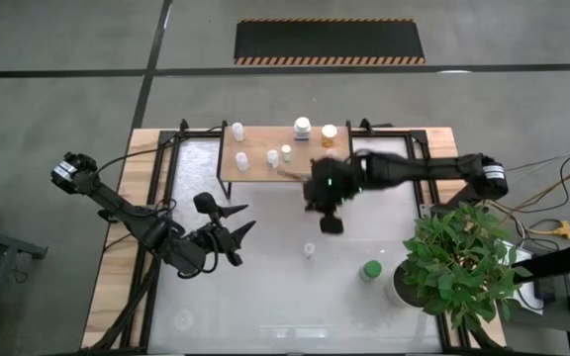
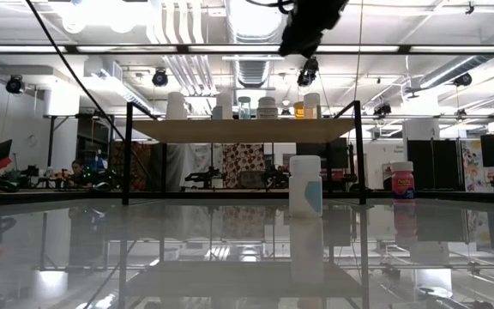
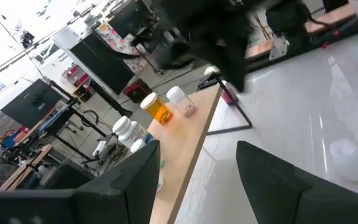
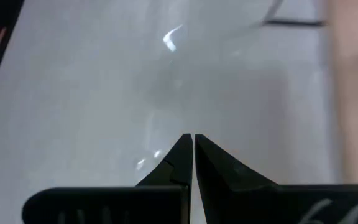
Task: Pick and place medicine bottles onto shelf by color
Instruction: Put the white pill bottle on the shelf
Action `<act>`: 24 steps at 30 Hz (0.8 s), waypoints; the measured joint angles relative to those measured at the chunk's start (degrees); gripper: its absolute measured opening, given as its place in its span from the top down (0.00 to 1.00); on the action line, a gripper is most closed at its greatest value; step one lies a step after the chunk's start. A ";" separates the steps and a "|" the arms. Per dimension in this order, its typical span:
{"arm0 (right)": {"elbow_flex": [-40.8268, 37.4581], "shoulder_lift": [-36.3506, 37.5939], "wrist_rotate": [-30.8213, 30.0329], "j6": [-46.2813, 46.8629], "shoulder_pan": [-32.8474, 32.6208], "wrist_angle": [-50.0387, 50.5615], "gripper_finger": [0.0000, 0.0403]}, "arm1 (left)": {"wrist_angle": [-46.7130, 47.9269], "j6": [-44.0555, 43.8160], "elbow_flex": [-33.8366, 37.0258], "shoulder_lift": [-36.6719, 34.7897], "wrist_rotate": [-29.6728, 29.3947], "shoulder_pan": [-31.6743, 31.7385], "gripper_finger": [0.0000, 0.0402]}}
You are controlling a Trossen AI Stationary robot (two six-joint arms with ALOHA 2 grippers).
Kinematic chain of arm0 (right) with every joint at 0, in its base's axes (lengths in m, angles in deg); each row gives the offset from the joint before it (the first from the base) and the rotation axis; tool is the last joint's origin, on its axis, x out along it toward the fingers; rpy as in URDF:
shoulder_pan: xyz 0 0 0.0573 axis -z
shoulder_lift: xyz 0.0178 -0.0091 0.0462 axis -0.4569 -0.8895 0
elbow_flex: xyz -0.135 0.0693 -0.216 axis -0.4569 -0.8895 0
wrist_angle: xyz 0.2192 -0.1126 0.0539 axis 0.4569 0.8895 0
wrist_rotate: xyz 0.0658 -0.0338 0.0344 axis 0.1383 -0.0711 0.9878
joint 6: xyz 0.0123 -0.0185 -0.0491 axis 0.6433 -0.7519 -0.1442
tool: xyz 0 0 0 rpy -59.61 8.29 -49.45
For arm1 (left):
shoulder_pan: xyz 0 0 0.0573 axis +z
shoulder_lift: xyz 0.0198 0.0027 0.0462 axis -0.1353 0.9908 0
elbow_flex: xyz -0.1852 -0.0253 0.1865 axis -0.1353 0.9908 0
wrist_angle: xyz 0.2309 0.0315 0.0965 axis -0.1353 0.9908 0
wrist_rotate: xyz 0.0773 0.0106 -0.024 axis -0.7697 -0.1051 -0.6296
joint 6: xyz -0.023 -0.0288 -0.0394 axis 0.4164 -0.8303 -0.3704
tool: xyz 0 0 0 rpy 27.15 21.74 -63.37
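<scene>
Six bottles stand on the shelf (image 1: 265,168) as I see it from above: a white one (image 1: 237,131) at its far left, a white one (image 1: 241,161) nearer the front, two small pale ones (image 1: 272,156) and (image 1: 287,152) side by side near the middle, a wide white-capped one (image 1: 303,127) at the far edge, and the orange one (image 1: 330,134) just beside it. What any of them holds I cannot tell; the caps are all on.

My right claw (image 1: 331,223) hangs over the white tabletop (image 1: 265,297) just in front of the shelf's right half, fingers (image 4: 178,163) pinched together tip to tip with nothing between them; under them is only bare glossy surface.

My left claw (image 1: 237,220) waits well above the table's left side, its fingers (image 3: 272,180) spread apart and gripping nothing, pointing toward the shelf.

Three bottles are not yet on the shelf. A small clear one (image 1: 309,250) stands upright on the table near the middle, close to my right claw but apart from it. The larger green-capped one (image 1: 370,270) stands farther right, just beside the potted plant (image 1: 458,259). In the low view a white bottle with a pale blue label (image 2: 305,185) stands in front of the shelf, and a pink-capped one (image 2: 403,180) to its right.
</scene>
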 joint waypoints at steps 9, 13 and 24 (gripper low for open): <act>-9.90 -0.48 -0.43 1.99 -8.42 -5.68 0.98 | -2.41 -0.19 0.00 -0.02 0.06 0.00 0.51; -12.17 -0.39 -0.47 2.63 -10.18 -7.68 0.98 | -4.00 -0.24 0.00 -0.02 0.15 0.01 0.51; -15.11 -0.47 -0.77 6.14 -13.04 -10.65 0.80 | -5.95 -1.64 0.00 -0.02 0.29 0.01 0.51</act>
